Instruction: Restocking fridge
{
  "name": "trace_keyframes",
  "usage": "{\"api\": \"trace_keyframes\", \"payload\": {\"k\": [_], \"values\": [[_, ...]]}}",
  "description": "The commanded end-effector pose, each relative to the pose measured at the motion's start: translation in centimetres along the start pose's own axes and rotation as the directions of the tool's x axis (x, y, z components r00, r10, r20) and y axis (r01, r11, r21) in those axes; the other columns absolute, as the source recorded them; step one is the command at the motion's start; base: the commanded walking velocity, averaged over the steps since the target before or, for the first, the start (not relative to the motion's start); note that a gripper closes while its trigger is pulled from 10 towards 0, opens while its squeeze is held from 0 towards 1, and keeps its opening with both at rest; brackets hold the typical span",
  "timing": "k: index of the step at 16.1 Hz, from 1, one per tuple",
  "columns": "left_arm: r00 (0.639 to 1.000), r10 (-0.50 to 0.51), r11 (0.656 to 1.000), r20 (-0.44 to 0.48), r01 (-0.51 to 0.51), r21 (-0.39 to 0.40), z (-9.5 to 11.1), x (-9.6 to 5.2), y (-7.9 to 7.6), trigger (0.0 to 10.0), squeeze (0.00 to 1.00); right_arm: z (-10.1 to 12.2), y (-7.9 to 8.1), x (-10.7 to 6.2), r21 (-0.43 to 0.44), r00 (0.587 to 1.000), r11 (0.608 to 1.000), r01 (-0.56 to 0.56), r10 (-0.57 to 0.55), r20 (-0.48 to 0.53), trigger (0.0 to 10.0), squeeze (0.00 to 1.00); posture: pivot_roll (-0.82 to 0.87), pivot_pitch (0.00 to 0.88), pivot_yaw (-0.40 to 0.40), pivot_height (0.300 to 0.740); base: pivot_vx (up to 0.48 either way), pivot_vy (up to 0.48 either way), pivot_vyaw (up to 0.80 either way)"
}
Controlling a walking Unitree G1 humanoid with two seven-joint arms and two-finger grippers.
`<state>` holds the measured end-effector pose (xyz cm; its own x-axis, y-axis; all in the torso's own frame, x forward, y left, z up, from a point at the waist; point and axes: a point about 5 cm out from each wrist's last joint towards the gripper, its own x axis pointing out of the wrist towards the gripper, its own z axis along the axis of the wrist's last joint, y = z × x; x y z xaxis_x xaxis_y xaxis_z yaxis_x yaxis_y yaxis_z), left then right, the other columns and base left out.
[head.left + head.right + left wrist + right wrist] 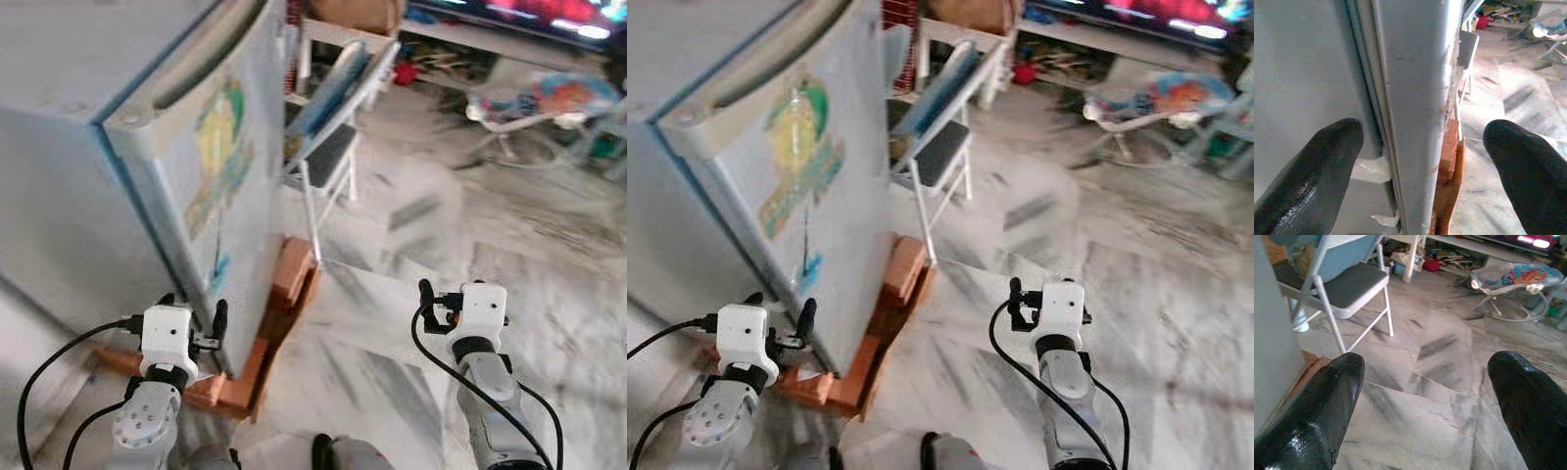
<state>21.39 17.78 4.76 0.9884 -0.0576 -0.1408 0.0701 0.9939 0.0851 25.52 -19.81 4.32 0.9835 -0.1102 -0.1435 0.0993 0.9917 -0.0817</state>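
Note:
A small pale-blue fridge point(78, 196) stands on the left, its door point(230, 166) shut and covered with faded stickers, with a long handle groove along the top. My left gripper point(194, 311) is open at the fridge's lower front corner. In the left wrist view its fingers point(1312, 171) stand on either side of the door's edge point(1415, 98), not pressing on it. My right gripper point(431, 299) is open over the bare floor to the right, with nothing between its fingers point(1317, 401).
The fridge rests on orange bricks point(289, 279). A folding chair point(328, 147) with a blue backrest stands just behind the door. A baby bouncer point(534, 103) and a cluttered low shelf point(431, 49) lie at the back. Grey marble floor point(470, 225) stretches to the right.

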Motion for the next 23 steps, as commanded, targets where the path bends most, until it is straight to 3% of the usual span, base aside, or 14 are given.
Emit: {"api": "trace_keyframes", "payload": {"k": [1,15,17,23], "values": [[1.0,0.002,1.0,-0.018,-0.002,0.0,-0.3,-0.1,0.0,10.0,0.0,0.1,-0.2,0.1,-0.006,1.0,1.0,-0.002,0.002,-0.004,10.0,0.0,0.15,0.091,-0.082,0.74,0.0,0.0,0.0],[0.998,-0.065,0.998,-0.022,0.065,0.004,-0.4,0.1,-0.7,10.0,0.0,-0.5,0.3,-0.3,-0.007,0.999,1.0,-0.021,0.02,-0.031,10.0,0.0,0.15,0.101,-0.076,0.74,0.0,0.0,-0.12],[0.998,-0.051,0.999,-0.025,0.052,0.011,-0.2,0.8,-0.7,10.0,0.0,-0.9,0.1,-0.8,-0.015,0.998,1.0,-0.028,0.027,-0.054,10.0,0.0,0.15,0.104,-0.078,0.74,0.0,0.0,0.0],[1.0,0.009,0.998,0.023,-0.01,0.06,1.8,5.2,0.6,10.0,0.0,-2.1,-0.6,-2.0,-0.045,0.993,0.998,-0.05,0.045,-0.113,10.0,0.0,0.12,0.107,-0.084,0.74,0.0,0.0,0.0]]}}
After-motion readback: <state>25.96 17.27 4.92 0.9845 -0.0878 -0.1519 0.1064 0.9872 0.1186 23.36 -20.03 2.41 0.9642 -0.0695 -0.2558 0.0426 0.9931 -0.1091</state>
